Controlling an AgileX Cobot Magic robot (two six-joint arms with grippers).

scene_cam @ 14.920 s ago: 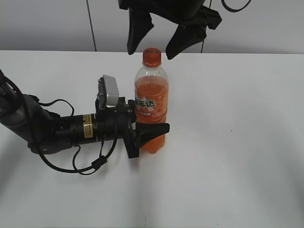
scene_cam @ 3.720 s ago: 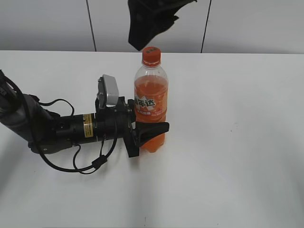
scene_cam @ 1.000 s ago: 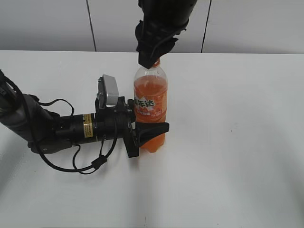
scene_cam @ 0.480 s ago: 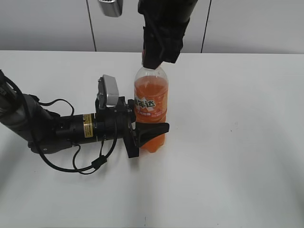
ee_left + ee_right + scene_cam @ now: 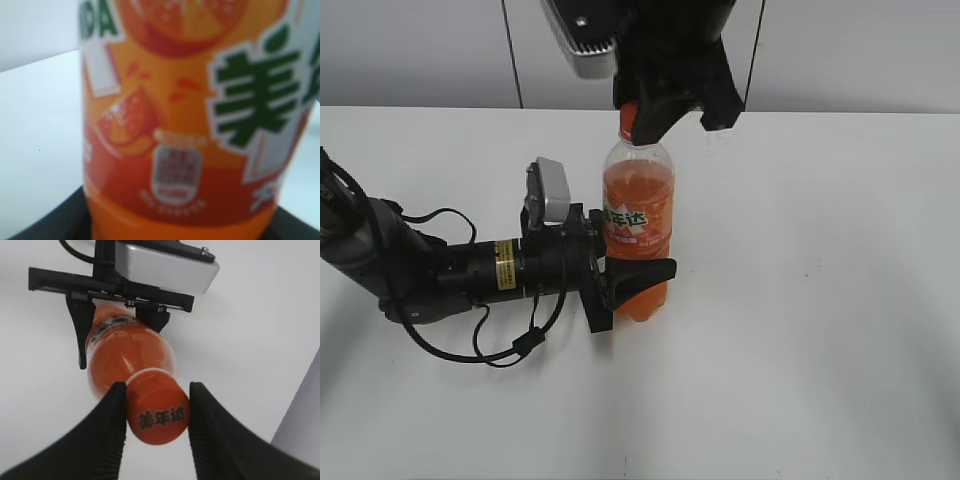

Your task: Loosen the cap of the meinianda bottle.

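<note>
The meinianda bottle (image 5: 638,200) stands upright on the white table, full of orange soda. My left gripper (image 5: 638,270) lies along the table and is shut on its lower body, one finger in front and one behind. In the left wrist view the label (image 5: 190,125) fills the frame, with dark fingers (image 5: 45,225) at the bottom corners. My right gripper (image 5: 650,120) reaches down from above and is shut on the orange cap (image 5: 628,120). From the right wrist, both ribbed pads (image 5: 112,425) press the sides of the cap (image 5: 157,412), with the bottle (image 5: 125,350) below it.
My left arm (image 5: 430,275) and its looping cable (image 5: 510,350) lie across the table's left half. The table (image 5: 820,330) is white, and grey wall panels (image 5: 420,50) stand behind it. The right wrist's silver camera (image 5: 580,35) hangs above the bottle.
My right gripper has turned about the cap over the last second, and its silver camera has swung into view at the upper left. The bottle and the left arm stay put.
</note>
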